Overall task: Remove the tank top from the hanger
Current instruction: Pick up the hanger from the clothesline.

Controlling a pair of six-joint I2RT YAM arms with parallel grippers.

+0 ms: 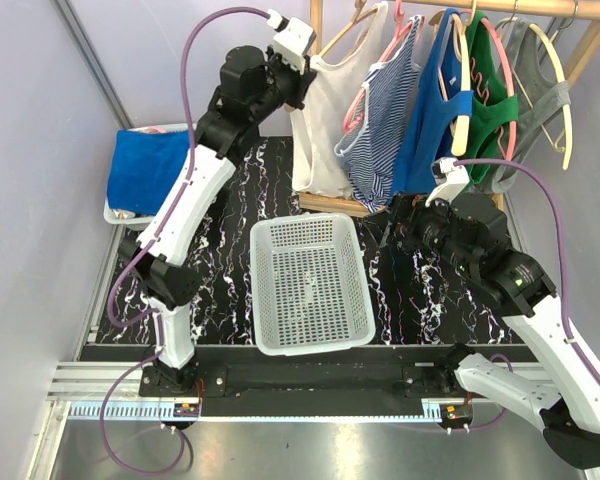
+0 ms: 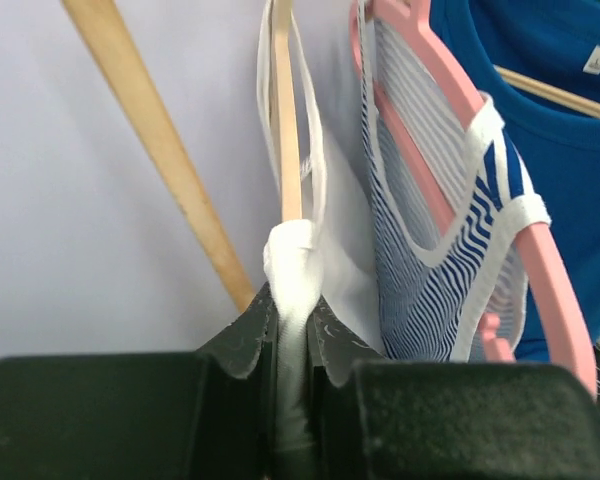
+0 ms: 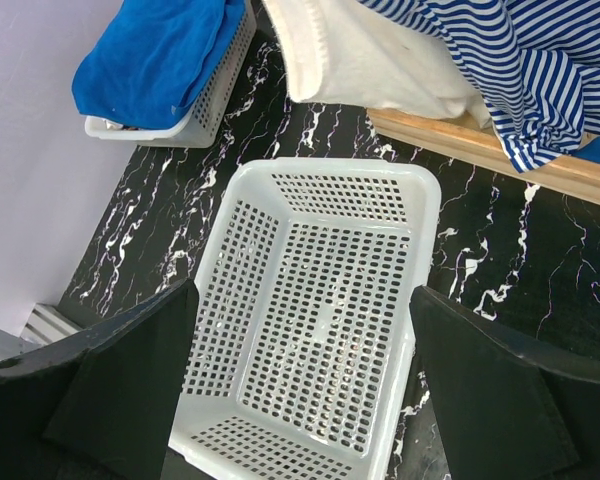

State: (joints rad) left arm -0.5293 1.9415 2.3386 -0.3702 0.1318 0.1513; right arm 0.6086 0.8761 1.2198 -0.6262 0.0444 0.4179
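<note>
A white tank top (image 1: 325,125) hangs on a wooden hanger (image 1: 342,30) at the left end of the rack. My left gripper (image 1: 302,78) is raised at the top's left shoulder and is shut on its bunched white strap (image 2: 292,265), just below the hanger's wooden arm (image 2: 286,120). My right gripper (image 1: 398,228) is open and empty, high over the table to the right of the white basket (image 1: 308,285), which fills the right wrist view (image 3: 325,330). The white top's hem (image 3: 370,60) shows there too.
A blue-striped top on a pink hanger (image 1: 380,110), a blue top (image 1: 432,100), a green one (image 1: 490,100) and a grey one (image 1: 540,80) hang further right. A bin of blue cloth (image 1: 145,170) sits at the far left. The rack's wooden base (image 3: 500,155) lies behind the basket.
</note>
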